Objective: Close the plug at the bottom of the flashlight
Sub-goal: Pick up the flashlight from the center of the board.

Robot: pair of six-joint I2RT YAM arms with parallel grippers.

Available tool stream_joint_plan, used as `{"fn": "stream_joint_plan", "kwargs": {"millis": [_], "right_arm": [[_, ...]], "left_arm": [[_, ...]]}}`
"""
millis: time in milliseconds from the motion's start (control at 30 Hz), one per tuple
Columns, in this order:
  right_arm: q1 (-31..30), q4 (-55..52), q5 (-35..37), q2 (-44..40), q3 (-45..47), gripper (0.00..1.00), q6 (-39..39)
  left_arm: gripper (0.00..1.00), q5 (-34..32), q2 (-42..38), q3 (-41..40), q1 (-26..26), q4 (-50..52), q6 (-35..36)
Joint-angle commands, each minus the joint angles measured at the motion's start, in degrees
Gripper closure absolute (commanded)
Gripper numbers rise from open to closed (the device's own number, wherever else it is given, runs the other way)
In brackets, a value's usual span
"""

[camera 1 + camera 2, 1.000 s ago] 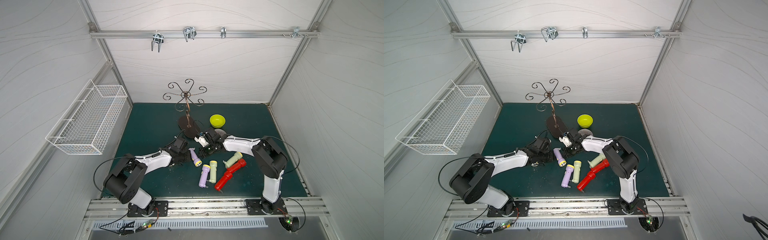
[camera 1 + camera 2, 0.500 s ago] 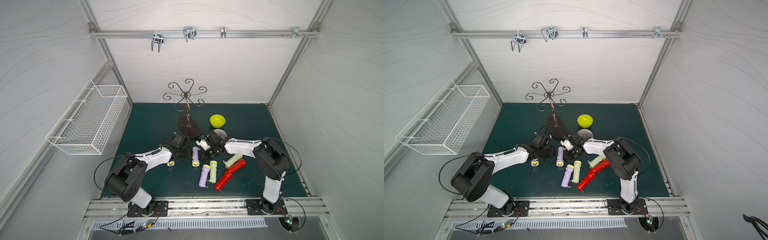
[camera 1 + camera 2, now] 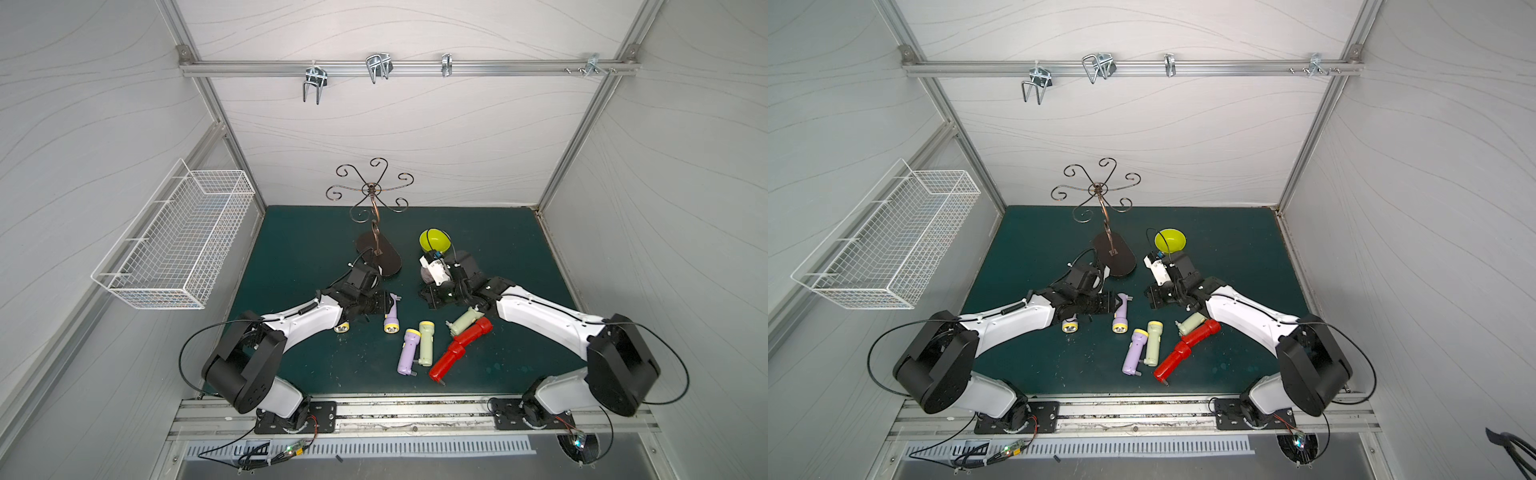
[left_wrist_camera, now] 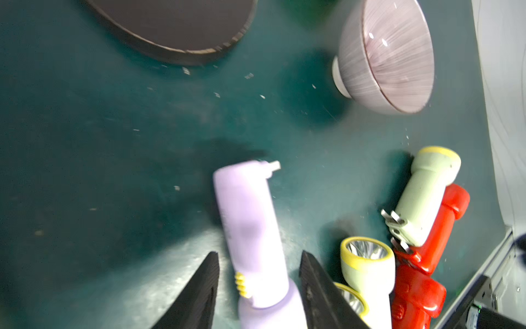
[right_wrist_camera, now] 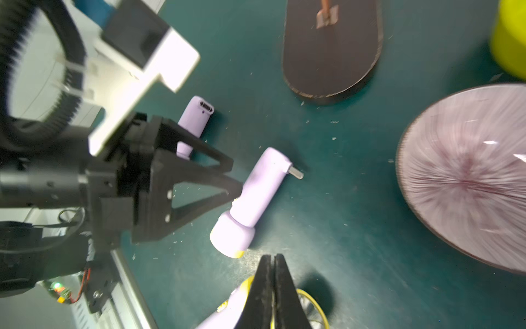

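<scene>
A lilac flashlight [image 3: 391,316] [image 3: 1121,315] lies on the green mat with its yellow-rimmed lens toward the front. At its bottom end a metal plug prong [image 4: 272,165] [image 5: 296,172] sticks out sideways. My left gripper [image 4: 259,256] [image 3: 381,305] is open and straddles the flashlight's body [image 4: 250,228]; a gap shows on each side. My right gripper [image 5: 273,257] [image 3: 431,298] is shut and holds nothing. It hovers a short way right of the flashlight [image 5: 256,193]. A second lilac flashlight [image 5: 195,122] lies under the left arm.
A lilac [image 3: 407,351], two pale green [image 3: 426,343] [image 3: 465,322] and two red flashlights [image 3: 457,347] lie in a heap front of centre. The hook stand's dark base [image 3: 380,257], a striped bowl [image 4: 387,57] and a yellow-green bowl [image 3: 434,240] stand behind. A wire basket [image 3: 174,245] hangs on the left wall.
My left gripper has moved over the lilac flashlight, which still lies on the mat. My right gripper has drawn back to the right, away from the flashlight's bottom end.
</scene>
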State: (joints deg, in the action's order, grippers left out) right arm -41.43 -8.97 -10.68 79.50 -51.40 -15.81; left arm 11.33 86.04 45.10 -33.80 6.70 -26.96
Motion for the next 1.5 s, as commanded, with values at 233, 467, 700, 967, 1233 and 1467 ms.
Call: {"fn": "stream_joint_plan", "kwargs": {"millis": [233, 467, 700, 967, 1233, 1467], "right_arm": [[0.54, 7.26, 14.73, -11.90, 8.94, 0.75, -1.41], [0.66, 8.45, 16.13, -12.71, 10.29, 0.73, -1.67], [0.96, 9.16, 15.33, -11.75, 10.56, 0.70, -2.32], [1.24, 9.53, 13.32, -10.18, 10.39, 0.69, -2.82], [1.35, 9.85, 11.03, -8.06, 9.80, 0.65, -3.52], [1.47, 9.76, 10.68, -7.85, 9.82, 0.64, -3.66]], "left_arm": [[0.48, -3.70, 6.30, 6.34, -3.54, 2.26, 3.50], [0.48, -5.71, 8.64, 8.91, -4.34, 5.20, 4.27], [0.48, -11.59, 9.13, 10.63, -5.81, 9.33, 5.25], [0.48, -16.17, 5.40, 10.56, -7.24, 11.62, 5.95], [0.47, -32.22, -1.42, 9.76, -7.33, 20.69, 6.67], [0.45, -34.37, 2.26, 7.98, -7.16, 20.68, 7.01]]}}
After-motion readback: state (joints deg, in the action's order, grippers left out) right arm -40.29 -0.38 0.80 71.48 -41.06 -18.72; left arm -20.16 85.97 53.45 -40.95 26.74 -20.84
